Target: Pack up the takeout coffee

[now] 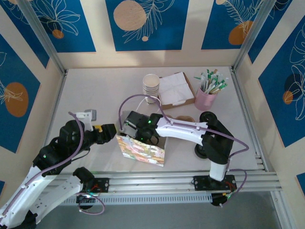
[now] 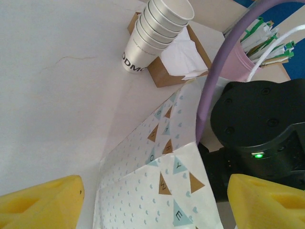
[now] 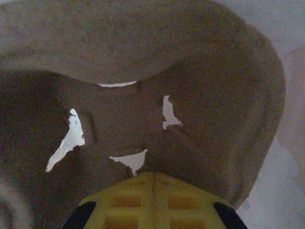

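A white paper bag (image 1: 141, 149) with a pennant print stands at the table's front centre. My left gripper (image 1: 108, 130) is open at the bag's left edge. In the left wrist view the bag (image 2: 143, 191) lies between the spread yellow fingers (image 2: 45, 202) of that gripper (image 2: 155, 187). My right gripper (image 1: 142, 136) reaches down at the bag's top. In the right wrist view it (image 3: 153, 179) is shut on the edge of a brown moulded-pulp cup carrier (image 3: 190, 95) with torn holes. A stack of paper cups (image 1: 151, 86) stands behind the bag.
A brown box of white napkins (image 1: 176, 89) sits right of the cups. A pink cup of stirrers (image 1: 208, 95) stands at the back right. Another brown pulp piece (image 1: 185, 118) lies behind the right arm. Metal frame rails border the table.
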Available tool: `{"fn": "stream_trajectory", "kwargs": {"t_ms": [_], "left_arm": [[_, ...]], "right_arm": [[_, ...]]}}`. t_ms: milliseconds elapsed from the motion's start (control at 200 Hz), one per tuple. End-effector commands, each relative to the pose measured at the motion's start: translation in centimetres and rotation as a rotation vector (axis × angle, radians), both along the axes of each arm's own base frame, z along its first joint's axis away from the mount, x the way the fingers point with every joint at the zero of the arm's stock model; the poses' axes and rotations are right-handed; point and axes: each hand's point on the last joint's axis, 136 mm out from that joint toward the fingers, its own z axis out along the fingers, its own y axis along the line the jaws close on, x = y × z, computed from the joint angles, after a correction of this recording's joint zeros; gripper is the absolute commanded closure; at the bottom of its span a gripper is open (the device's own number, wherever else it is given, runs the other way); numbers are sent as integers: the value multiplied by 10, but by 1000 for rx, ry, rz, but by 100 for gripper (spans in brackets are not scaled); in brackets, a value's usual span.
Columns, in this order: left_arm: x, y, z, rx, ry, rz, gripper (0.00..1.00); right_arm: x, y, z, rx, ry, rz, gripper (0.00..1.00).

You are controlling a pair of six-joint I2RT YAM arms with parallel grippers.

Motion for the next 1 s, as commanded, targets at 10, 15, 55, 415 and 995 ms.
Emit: {"fn": "stream_trajectory", "kwargs": {"t_ms": [10,15,55,415,995], "left_arm": [[-1,-1,10,-14,-19,-17,21],[-1,-1,9,-14,-18,-16,21],[-1,-2,9,-14,-15,-18,21],[1,-5,9,-19,-11,-24,22],[2,-2,3,-8,-4,-5,22]], "right_arm": [[-3,0,14,39,5,-4,100],[-3,0,13,36,5,-4,100],[-3,-3,5,13,10,-6,100],[-3,-13,-49,-118,54,-21,100],[-2,4,60,90,-63,-28,100]]}}
